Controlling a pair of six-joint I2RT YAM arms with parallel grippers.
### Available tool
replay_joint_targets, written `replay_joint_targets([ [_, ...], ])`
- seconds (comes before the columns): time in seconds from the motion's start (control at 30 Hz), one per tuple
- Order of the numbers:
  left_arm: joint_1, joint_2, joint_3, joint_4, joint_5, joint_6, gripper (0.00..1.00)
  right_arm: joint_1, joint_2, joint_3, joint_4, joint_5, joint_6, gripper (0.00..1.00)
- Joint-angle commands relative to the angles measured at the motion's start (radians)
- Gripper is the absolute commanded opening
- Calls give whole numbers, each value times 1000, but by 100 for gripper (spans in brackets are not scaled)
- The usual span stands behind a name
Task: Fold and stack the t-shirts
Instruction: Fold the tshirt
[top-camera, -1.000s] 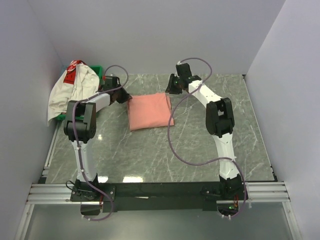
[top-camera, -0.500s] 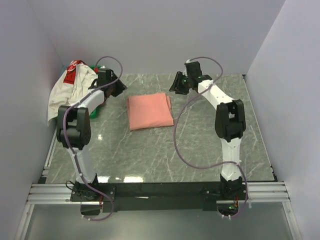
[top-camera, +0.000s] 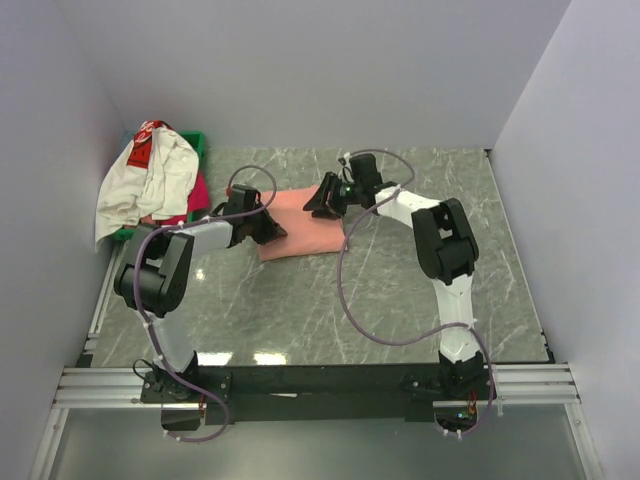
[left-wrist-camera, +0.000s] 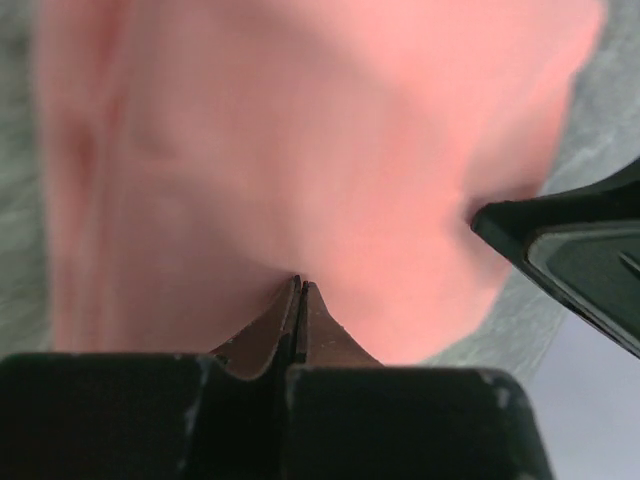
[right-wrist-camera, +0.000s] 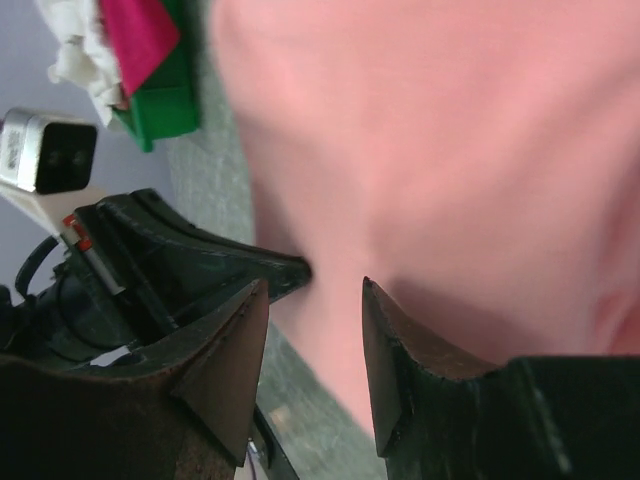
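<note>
Both arms have swung in from the far edge of the tabletop (top-camera: 400, 290) since half a second ago and are now over the salmon-pink t-shirt (top-camera: 305, 228). The left pincer, which was nearly shut then, is closed.

- Salmon-pink t-shirt: folded to a rough square, flat on the marble tabletop just toward 12 o'clock from centre. It fills most of both wrist views (blurred in each).
- Left pincer (top-camera: 268, 228): at the shirt's 9 o'clock edge. In its wrist view the fingers are pressed together, tips (left-wrist-camera: 300, 290) right against the pink cloth. Whether a fold is nipped between them, I cannot tell.
- Right pincer (top-camera: 318, 200): at the shirt's far edge, about 1 o'clock. In its wrist view the fingers stand partly apart (right-wrist-camera: 313, 292), nothing gripped, pink cloth below them and the left pincer's black body close opposite.
- White t-shirt (top-camera: 150, 180): crumpled, red patch (top-camera: 148, 135) uppermost, draped over the green tray (top-camera: 195, 140) at the 10 o'clock corner.
- Magenta t-shirt (top-camera: 196, 193): showing from under the white one at the tray's near side, well apart from the salmon shirt.
</note>
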Motion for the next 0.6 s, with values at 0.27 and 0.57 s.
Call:
replay_joint_targets([
  [0.27,10,20,-66,35,-33,-38,1,-131,18,-173,140,-36,78,50],
  [0.57,4,-9,61,-19,-2,25,1,-145,-113,-161,-38,97,-78,51],
])
